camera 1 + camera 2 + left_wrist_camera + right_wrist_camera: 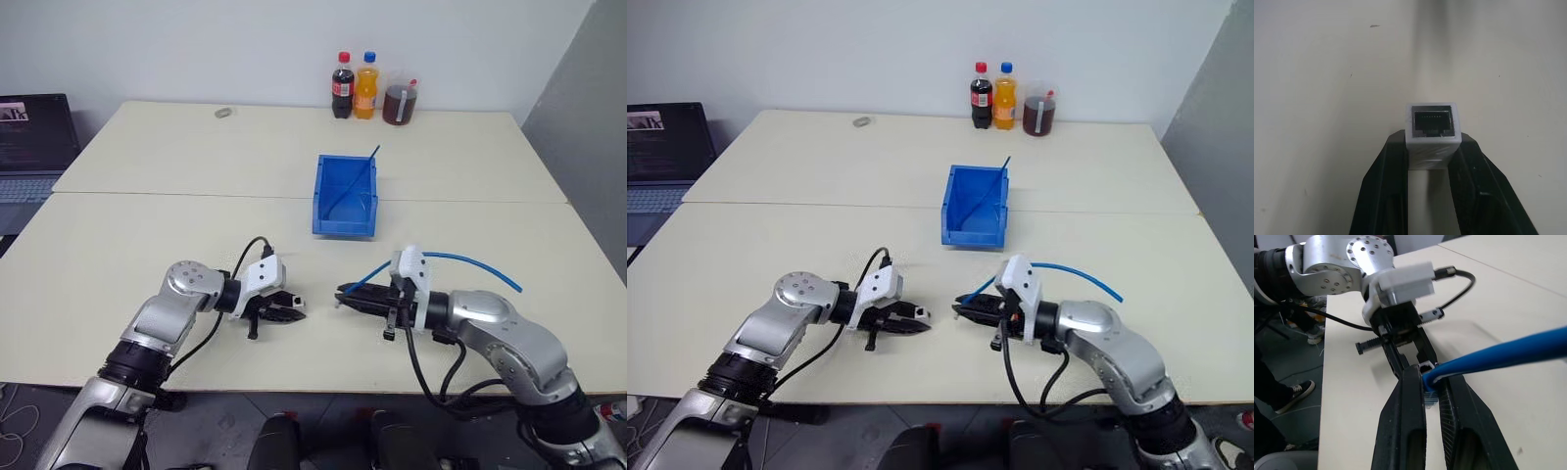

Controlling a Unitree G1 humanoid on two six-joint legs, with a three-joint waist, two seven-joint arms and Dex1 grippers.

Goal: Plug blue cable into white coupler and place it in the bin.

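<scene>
nearest the robot, the left gripper [292,311] and the right gripper [345,294] face each other tip to tip just above the pale surface [147,255], with a small gap between them. the left gripper is nearly closed, its two black fingers [1386,186] clamped on the sides of the white coupler [1432,133], whose dark socket opening faces outward past the fingertips. the right gripper is pinched almost fully together on the blue cable [1498,355] close to its plug end; in the right wrist view the cable's end sits between the fingers, just short of the coupler held opposite. from that grip the cable arcs back over the right wrist and out to the robot's right, its far end hanging free above the surface.

further out, near the middle of the surface, stands the bin [345,196], well apart from both grippers, with a thin blue strand leaning against its far right corner.

at the far edge, two drink bottles [372,90] and a jug of dark liquid stand together. a laptop [34,147] sits off to the left.
</scene>
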